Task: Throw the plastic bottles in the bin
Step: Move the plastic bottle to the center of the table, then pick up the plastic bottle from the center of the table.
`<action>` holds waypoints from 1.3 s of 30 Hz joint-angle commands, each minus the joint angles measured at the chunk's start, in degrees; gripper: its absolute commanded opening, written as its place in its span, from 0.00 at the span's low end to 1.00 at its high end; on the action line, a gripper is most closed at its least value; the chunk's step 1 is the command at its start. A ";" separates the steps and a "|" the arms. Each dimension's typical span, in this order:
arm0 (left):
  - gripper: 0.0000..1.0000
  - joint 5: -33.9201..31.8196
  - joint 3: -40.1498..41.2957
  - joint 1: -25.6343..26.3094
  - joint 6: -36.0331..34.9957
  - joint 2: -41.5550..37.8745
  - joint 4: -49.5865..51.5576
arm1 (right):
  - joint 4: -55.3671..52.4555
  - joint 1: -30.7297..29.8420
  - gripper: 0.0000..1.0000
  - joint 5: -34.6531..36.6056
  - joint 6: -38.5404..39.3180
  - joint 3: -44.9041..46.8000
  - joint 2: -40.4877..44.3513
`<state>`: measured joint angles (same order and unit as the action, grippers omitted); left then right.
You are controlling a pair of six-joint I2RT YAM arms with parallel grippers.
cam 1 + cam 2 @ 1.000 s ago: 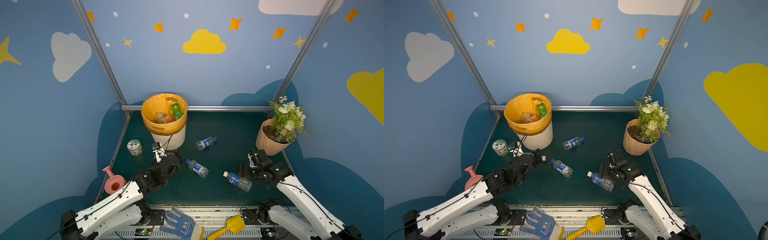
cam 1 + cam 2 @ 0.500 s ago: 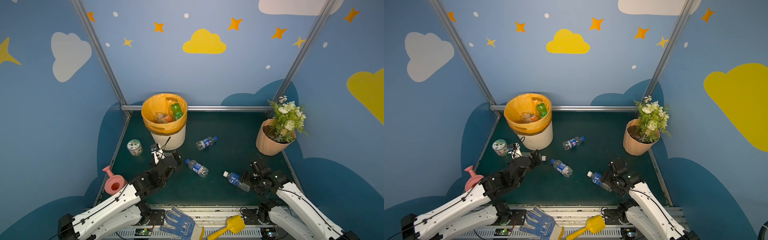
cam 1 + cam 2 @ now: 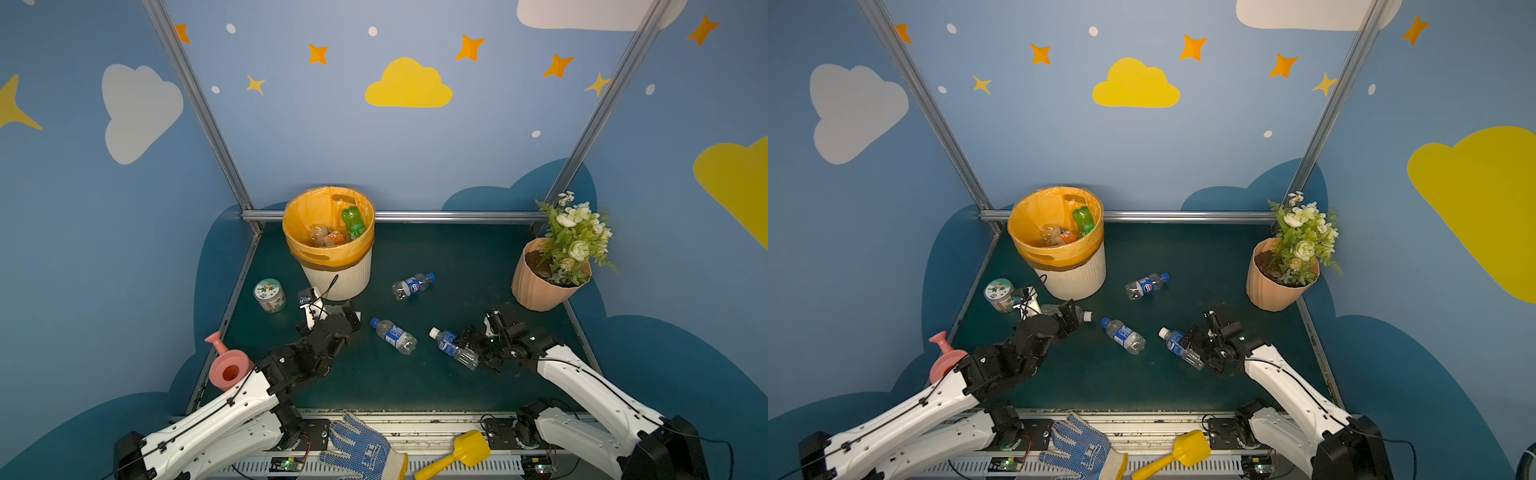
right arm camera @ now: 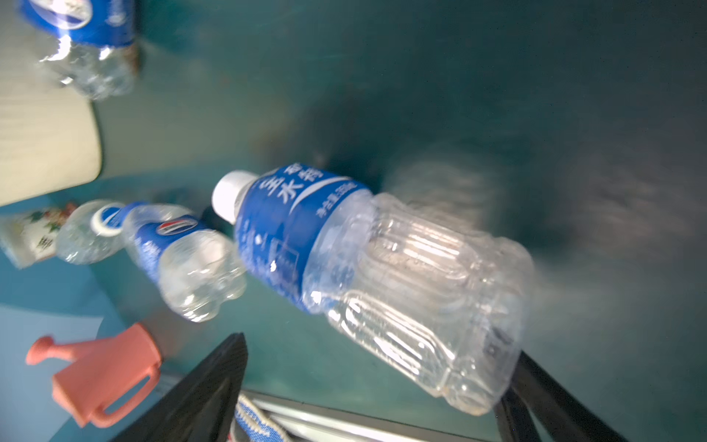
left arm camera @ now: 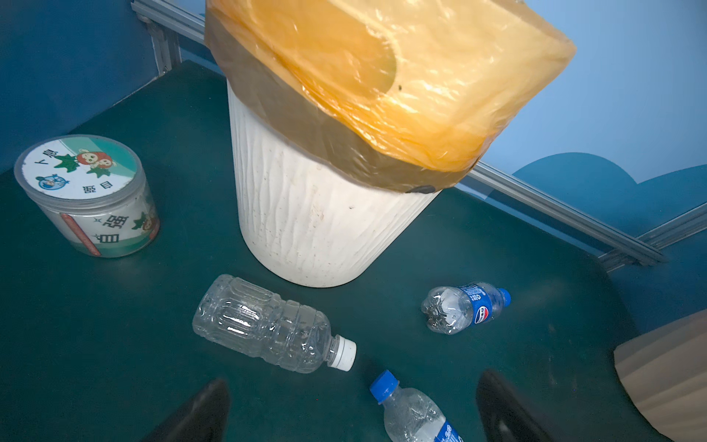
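The bin [image 3: 337, 274], cream and ribbed with an orange bag, stands at the back left; a green bottle [image 3: 352, 222] and others lie inside. Three plastic bottles with blue labels lie on the mat: one [image 3: 411, 286] right of the bin, one [image 3: 392, 336] mid-mat, and a white-capped one [image 3: 451, 345]. A clear white-capped bottle [image 5: 267, 325] lies at the bin's foot. My left gripper [image 5: 354, 405] hangs open just short of that bottle. My right gripper [image 4: 377, 375] is open, its fingers on either side of the white-capped bottle's [image 4: 382, 268] base.
A round jar [image 3: 270, 294] stands left of the bin and a pink watering can [image 3: 227, 368] sits by the left edge. A peach flower pot [image 3: 540, 286] stands at the back right. A glove [image 3: 361, 449] and a yellow scoop [image 3: 461, 455] lie on the front rail.
My right gripper has moved left and down onto the white-capped bottle's base, and that bottle has shifted a little leftward. The left arm has barely moved.
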<state>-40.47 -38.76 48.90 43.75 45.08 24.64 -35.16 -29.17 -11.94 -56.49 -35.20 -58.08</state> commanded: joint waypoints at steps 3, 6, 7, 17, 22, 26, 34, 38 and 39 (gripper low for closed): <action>1.00 -1.81 0.40 -0.12 0.48 -0.77 2.00 | 1.08 -3.32 0.93 -2.60 4.46 -4.60 -3.99; 1.00 -1.63 0.20 -0.12 0.74 -0.95 2.66 | -6.78 -3.26 0.93 2.70 11.28 -6.68 -3.71; 1.00 -1.72 0.26 -0.15 0.80 -1.01 2.97 | -9.23 -3.05 0.93 5.95 12.80 -6.97 -3.27; 1.00 -1.98 -0.10 -0.20 0.38 -1.74 3.30 | -13.81 -0.65 0.94 7.41 33.95 -15.07 -10.75; 1.00 -2.07 0.01 -0.18 0.65 -2.43 3.75 | -14.06 -0.68 0.94 3.82 48.05 -19.43 -14.59; 1.00 -2.20 -0.34 -0.14 0.56 -3.20 4.43 | -14.35 -1.26 0.94 0.40 54.71 -22.46 -19.76; 1.00 -3.36 -0.13 -0.09 0.61 -5.50 5.60 | -23.54 -1.95 0.94 4.47 73.18 -25.58 -27.52; 1.00 -3.74 0.35 -0.21 0.35 -5.57 4.83 | -18.63 -2.08 0.94 3.07 73.17 -21.75 -26.09; 1.00 -3.65 0.37 -0.21 -0.08 -5.33 4.48 | -18.02 -2.40 0.93 2.97 73.54 -21.47 -26.41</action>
<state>-42.81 -38.76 48.88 44.16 39.70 28.95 -53.56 -31.09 -8.60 13.50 -57.84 -85.30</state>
